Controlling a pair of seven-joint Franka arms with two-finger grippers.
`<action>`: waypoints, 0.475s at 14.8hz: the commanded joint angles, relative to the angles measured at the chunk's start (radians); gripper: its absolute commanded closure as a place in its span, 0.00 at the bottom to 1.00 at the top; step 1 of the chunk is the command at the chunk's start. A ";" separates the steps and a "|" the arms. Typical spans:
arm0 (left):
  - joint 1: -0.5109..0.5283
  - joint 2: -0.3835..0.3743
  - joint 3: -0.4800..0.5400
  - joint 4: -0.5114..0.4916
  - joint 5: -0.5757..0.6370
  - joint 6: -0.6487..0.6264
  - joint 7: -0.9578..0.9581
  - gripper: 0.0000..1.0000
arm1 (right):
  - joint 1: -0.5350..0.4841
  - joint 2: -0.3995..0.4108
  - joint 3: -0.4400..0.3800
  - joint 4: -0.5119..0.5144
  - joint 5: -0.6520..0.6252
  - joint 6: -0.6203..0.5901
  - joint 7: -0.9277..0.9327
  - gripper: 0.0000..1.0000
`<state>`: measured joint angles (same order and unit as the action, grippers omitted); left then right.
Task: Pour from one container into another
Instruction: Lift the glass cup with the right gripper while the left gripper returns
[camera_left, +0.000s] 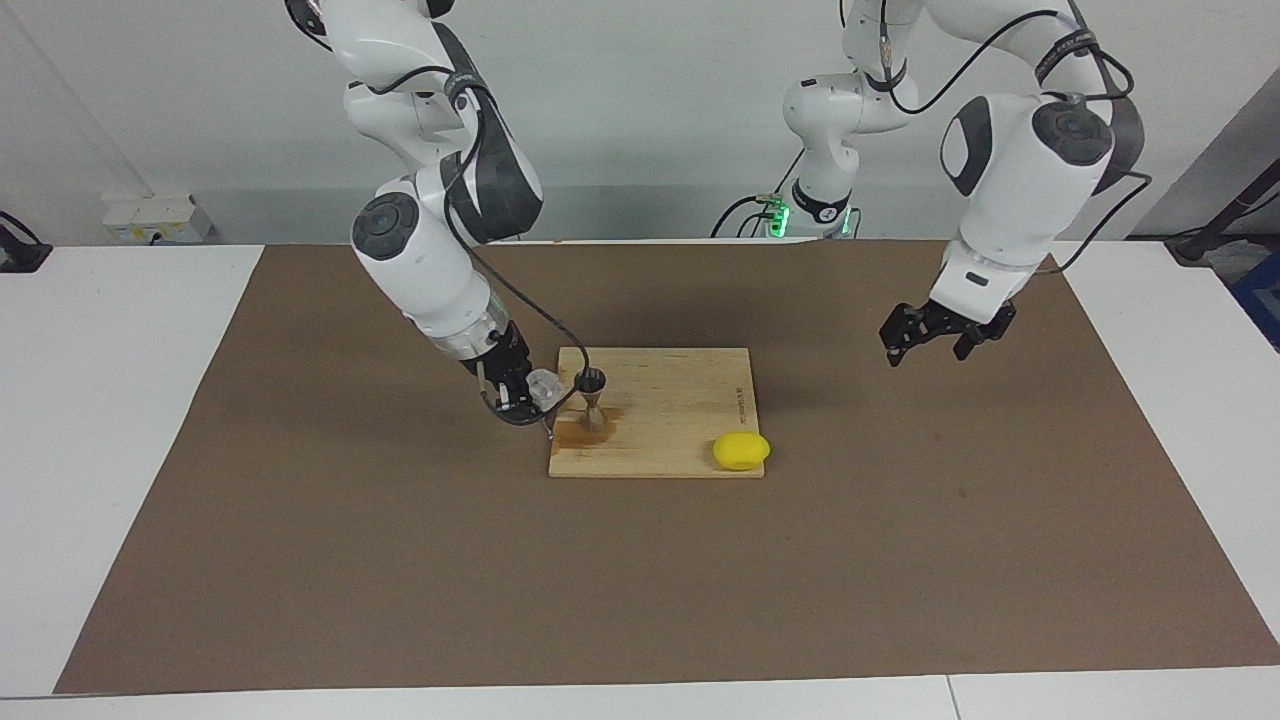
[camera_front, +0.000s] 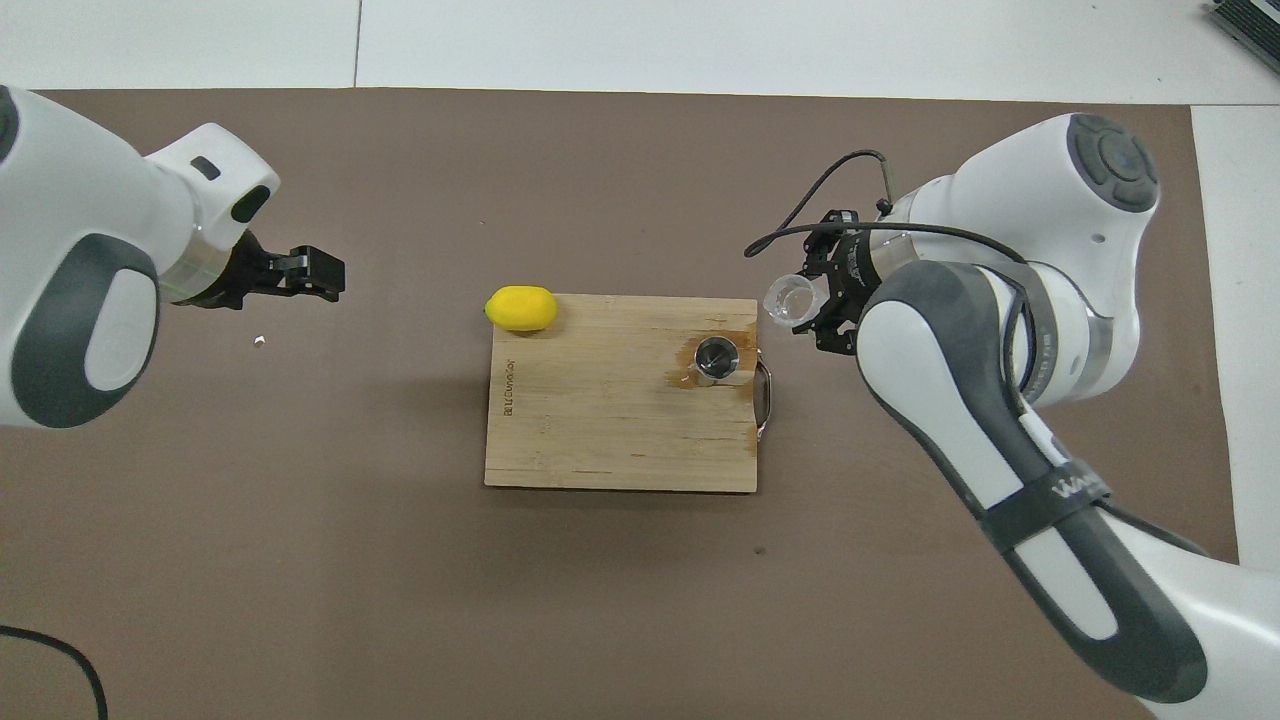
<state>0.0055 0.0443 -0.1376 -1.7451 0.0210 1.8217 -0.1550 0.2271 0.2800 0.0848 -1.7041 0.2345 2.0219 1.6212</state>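
Observation:
My right gripper (camera_left: 530, 393) (camera_front: 812, 301) is shut on a small clear glass cup (camera_left: 543, 384) (camera_front: 789, 300). The cup hangs tilted over the wooden board's handle edge, close beside the rim of the steel hourglass jigger (camera_left: 592, 398) (camera_front: 716, 360). The jigger stands upright on the board (camera_left: 680, 395) (camera_front: 600, 430), on a wet stain at the corner toward the right arm's end. My left gripper (camera_left: 926, 338) (camera_front: 318, 273) hangs open and holds nothing, over the brown mat off the board toward the left arm's end.
A yellow lemon (camera_left: 741, 451) (camera_front: 521, 308) lies at the board's corner farther from the robots, toward the left arm's end. A brown mat (camera_left: 640, 580) covers the table under everything. A tiny white speck (camera_front: 259, 341) lies on the mat below the left gripper.

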 joint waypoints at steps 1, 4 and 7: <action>-0.029 -0.067 0.030 0.012 0.007 -0.094 0.012 0.00 | 0.044 0.011 -0.002 0.035 -0.095 -0.044 0.046 1.00; -0.030 -0.067 0.036 0.126 -0.015 -0.234 0.014 0.00 | 0.090 0.011 -0.002 0.052 -0.184 -0.069 0.089 1.00; -0.026 -0.067 0.039 0.194 -0.019 -0.329 0.066 0.00 | 0.110 0.010 -0.002 0.052 -0.233 -0.072 0.095 1.00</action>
<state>0.0010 -0.0358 -0.1247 -1.6049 0.0124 1.5616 -0.1376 0.3300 0.2801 0.0846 -1.6788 0.0457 1.9713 1.6972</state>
